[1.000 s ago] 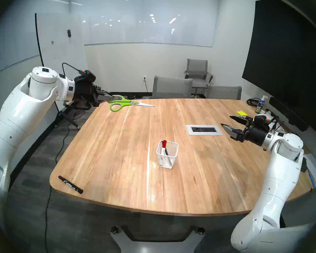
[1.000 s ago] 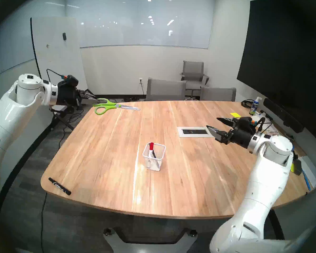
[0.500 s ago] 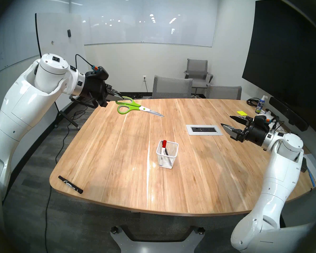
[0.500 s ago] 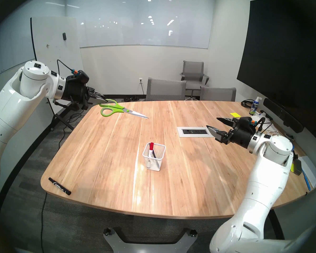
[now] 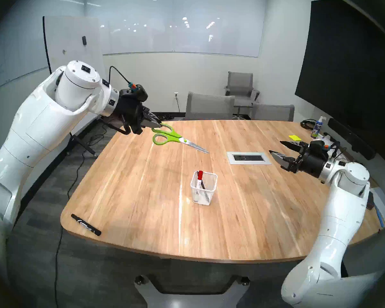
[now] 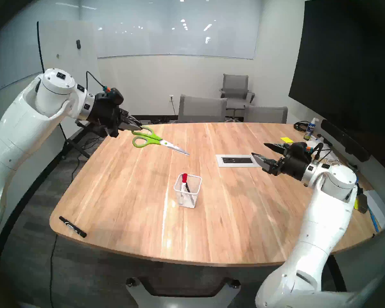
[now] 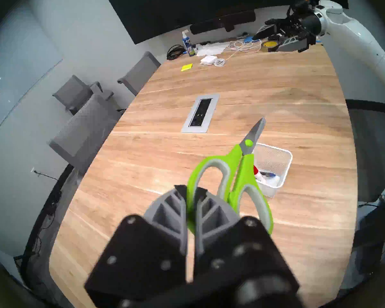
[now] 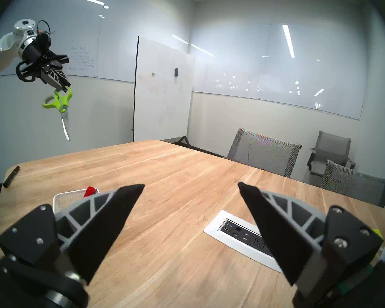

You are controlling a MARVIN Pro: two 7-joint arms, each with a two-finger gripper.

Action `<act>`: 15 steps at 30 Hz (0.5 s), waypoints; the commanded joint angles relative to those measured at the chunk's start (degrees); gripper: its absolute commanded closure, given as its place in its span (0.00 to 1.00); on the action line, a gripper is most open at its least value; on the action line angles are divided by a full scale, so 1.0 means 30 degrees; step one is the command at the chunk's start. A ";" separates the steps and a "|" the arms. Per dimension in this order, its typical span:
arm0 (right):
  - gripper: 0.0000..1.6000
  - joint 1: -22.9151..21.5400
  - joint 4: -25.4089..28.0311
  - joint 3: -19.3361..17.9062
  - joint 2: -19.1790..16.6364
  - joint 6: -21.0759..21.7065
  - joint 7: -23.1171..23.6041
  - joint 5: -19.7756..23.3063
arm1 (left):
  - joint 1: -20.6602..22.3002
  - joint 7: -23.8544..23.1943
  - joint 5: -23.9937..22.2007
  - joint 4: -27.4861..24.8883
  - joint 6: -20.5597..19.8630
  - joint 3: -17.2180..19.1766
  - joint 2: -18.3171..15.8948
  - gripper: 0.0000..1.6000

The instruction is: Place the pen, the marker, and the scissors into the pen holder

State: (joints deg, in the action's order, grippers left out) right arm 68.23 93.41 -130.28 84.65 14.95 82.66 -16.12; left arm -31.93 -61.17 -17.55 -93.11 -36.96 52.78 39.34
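My left gripper [image 5: 159, 124] [image 7: 190, 189] is shut on one lime-green loop handle of the scissors [image 5: 178, 139] [image 7: 242, 163] [image 8: 61, 100]. They hang in the air over the table's far left, with the closed blades pointing down toward the middle. The white mesh pen holder [image 5: 203, 193] [image 7: 273, 160] stands mid-table. In it are a white marker with a red cap [image 5: 200, 175] and a slim dark-blue pen [image 7: 267, 173]. A black marker [image 5: 86, 224] [image 8: 11, 176] lies at the front left corner. My right gripper [image 5: 275, 146] [image 8: 190, 185] hovers open and empty over the right side.
A recessed outlet panel [image 5: 249, 158] sits in the table right of centre. A spray bottle [image 5: 317, 127], yellow sticky notes [image 5: 295, 137] and cables lie at the far right. Grey chairs [image 5: 209, 106] stand behind the table, and a rolling whiteboard [image 5: 73, 56] behind my left arm.
My left arm has swung right toward the table's middle, carrying the scissors. Their blades now tip downward. The right arm has stayed still.
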 commanded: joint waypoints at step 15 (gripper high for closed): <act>0.00 -0.0261 0.0280 0.0026 0.0031 0.0019 0.0034 0.0169 | 0.0267 0.0112 0.1317 0.0147 0.0590 -0.1140 0.1506 1.00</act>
State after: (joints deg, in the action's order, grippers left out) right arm 68.23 93.41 -130.28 84.65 14.96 82.66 -16.12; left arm -31.81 -62.54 -14.30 -93.40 -36.06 49.59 41.18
